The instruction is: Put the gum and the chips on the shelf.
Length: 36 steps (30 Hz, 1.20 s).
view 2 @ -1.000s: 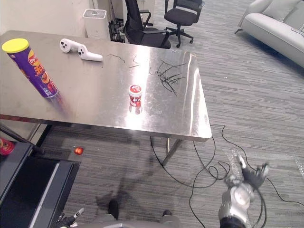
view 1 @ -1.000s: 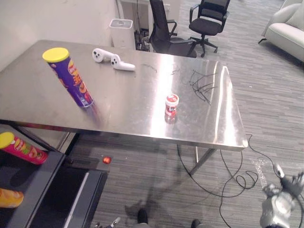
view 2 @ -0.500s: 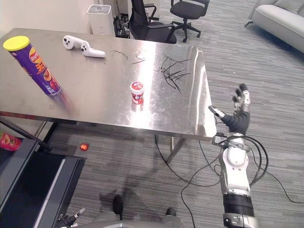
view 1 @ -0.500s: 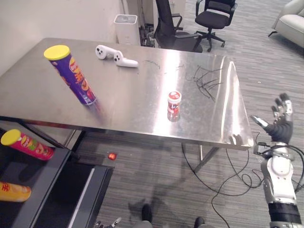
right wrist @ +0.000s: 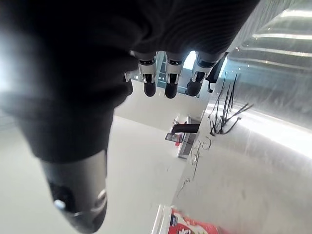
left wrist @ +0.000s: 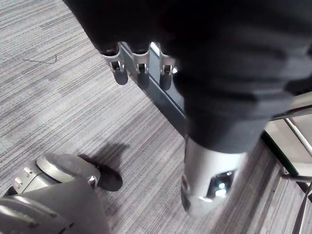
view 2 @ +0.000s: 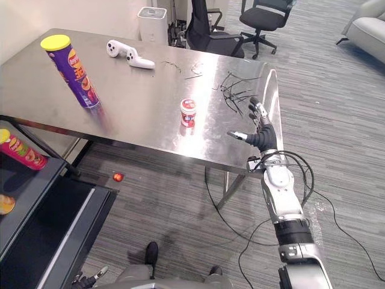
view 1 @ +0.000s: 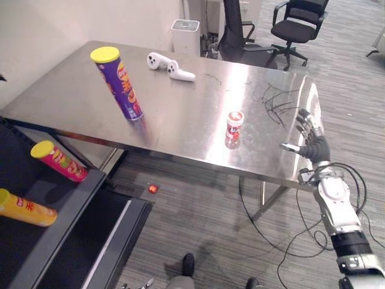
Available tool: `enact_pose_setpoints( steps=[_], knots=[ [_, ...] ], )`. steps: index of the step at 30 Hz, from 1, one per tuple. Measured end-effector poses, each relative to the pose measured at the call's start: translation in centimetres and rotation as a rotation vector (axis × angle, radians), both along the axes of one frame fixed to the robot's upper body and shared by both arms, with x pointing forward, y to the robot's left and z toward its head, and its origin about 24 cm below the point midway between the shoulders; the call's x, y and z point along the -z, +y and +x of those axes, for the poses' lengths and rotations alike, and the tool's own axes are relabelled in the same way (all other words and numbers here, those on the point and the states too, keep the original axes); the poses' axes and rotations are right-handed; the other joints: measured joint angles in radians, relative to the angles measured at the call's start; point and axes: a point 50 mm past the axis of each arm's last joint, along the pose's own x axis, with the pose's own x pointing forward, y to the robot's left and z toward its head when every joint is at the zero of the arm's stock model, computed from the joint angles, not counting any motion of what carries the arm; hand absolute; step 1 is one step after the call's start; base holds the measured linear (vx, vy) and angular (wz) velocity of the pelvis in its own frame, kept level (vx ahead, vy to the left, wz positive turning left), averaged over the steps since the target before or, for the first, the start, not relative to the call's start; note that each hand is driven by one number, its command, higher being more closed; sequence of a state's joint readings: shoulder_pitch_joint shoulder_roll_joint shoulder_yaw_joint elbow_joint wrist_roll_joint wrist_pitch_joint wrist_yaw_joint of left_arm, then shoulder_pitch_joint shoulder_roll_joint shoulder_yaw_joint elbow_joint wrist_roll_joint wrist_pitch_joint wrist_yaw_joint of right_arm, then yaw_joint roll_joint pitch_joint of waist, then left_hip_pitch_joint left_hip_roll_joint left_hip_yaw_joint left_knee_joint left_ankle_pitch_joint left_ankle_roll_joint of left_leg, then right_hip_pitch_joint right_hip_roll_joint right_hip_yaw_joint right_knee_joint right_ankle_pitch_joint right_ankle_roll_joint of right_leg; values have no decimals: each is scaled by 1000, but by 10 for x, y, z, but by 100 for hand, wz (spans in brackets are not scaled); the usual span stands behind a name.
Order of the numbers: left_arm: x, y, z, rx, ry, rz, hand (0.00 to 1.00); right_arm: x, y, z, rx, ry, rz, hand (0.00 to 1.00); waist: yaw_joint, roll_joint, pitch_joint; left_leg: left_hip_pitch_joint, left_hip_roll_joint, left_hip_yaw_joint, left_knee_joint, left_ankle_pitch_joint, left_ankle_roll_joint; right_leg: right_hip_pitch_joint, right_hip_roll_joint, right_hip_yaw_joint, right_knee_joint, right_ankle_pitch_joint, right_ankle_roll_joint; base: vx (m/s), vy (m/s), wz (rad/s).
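The gum (view 1: 234, 124), a small red and white tub, stands upright near the steel table's (view 1: 180, 120) front edge. The chips (view 1: 120, 84), a purple can with a yellow lid, stand upright further left on the table. My right hand (view 1: 310, 142) is open with straight fingers (right wrist: 165, 80) above the table's front right corner, a hand's length right of the gum (right wrist: 187, 226). The dark shelf (view 1: 75, 208) is low at the left. My left hand (left wrist: 139, 61) hangs low over the carpet beside the shelf's edge, fingers relaxed, holding nothing.
A pink chips can (view 1: 59, 161) and a yellow one (view 1: 27, 208) stand on the shelf. Two white controllers (view 1: 170, 65) and loose black wires (view 1: 280, 102) lie on the table's far side. A red ball (view 1: 153, 188) lies on the floor. Office chairs (view 1: 295, 24) stand behind.
My right hand rose a little and moved to the table's front right corner and came closer to the gum. The camera shifted, so the table sits further right in view.
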State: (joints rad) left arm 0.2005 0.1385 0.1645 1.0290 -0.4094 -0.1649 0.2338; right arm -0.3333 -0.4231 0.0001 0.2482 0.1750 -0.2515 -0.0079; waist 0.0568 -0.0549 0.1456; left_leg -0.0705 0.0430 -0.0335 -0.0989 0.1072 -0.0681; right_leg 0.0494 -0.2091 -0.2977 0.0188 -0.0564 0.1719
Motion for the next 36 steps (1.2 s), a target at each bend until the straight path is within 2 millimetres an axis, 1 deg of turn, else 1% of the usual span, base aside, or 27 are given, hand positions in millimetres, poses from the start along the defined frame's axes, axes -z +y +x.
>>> enact_pose_setpoints(
  steps=[3,5,9,12,15,18,20,26,29,32,35,36],
  knots=[
    [0,0,1,4,-6,0,0,-1,4,9,-15,17,-8,0,8,2,3,0,-3,-10,2,0,0,9,-1,-14,-1,1,1,29,-7,11],
    [-1,0,2,7,-8,0,0,-6,6,17,-21,13,-13,0,10,6,18,-1,-6,-18,2,1,1,12,-2,-22,-1,1,1,18,-5,9],
    [-1,-2,4,18,-13,-1,0,-7,9,23,-26,25,-23,0,13,9,39,-2,-12,-35,2,4,2,24,-5,-39,-6,1,1,9,-6,14],
    [-1,-2,5,25,-14,-3,0,-9,9,28,-25,33,-24,0,23,10,42,-6,-15,-38,2,5,3,23,-7,-45,-7,1,1,10,-1,3],
    [-3,-2,9,29,-34,1,0,-18,11,35,-21,16,-23,0,28,16,61,-6,-17,-46,2,9,3,26,-7,-51,-6,1,1,-8,-4,4],
    [-3,-2,10,30,-40,1,0,-18,11,38,-18,25,-24,0,30,19,64,-12,-18,-57,2,11,4,26,-7,-62,-6,1,1,-7,-6,11],
    [-3,-3,11,34,-41,1,0,-19,15,42,-31,38,-43,0,33,20,73,-12,-19,-60,2,13,4,29,-7,-66,-6,1,1,0,-6,6],
    [-3,-5,12,51,-40,-4,0,-31,19,50,-39,15,-48,0,36,30,99,-14,-24,-74,2,17,6,35,-10,-81,-6,1,2,-7,-3,7],
    [-3,-6,12,57,-40,-6,0,-32,15,51,-30,26,-68,0,41,31,109,-16,-26,-85,2,18,7,41,-10,-92,-7,0,2,-1,-6,11],
    [-3,-6,13,61,-42,-7,0,-35,19,55,-42,23,-77,0,43,31,121,-16,-26,-86,2,19,7,41,-10,-93,-7,0,2,0,0,0],
    [-3,-6,14,63,-46,-6,0,-37,18,57,-38,25,-59,0,50,33,128,-21,-28,-90,2,21,7,40,-11,-98,-7,0,2,-2,-6,5],
    [-3,-7,14,65,-47,-6,0,-37,18,57,-37,27,-55,0,57,34,128,-22,-28,-92,2,21,7,40,-11,-101,-7,0,2,10,-6,5]
  ],
)
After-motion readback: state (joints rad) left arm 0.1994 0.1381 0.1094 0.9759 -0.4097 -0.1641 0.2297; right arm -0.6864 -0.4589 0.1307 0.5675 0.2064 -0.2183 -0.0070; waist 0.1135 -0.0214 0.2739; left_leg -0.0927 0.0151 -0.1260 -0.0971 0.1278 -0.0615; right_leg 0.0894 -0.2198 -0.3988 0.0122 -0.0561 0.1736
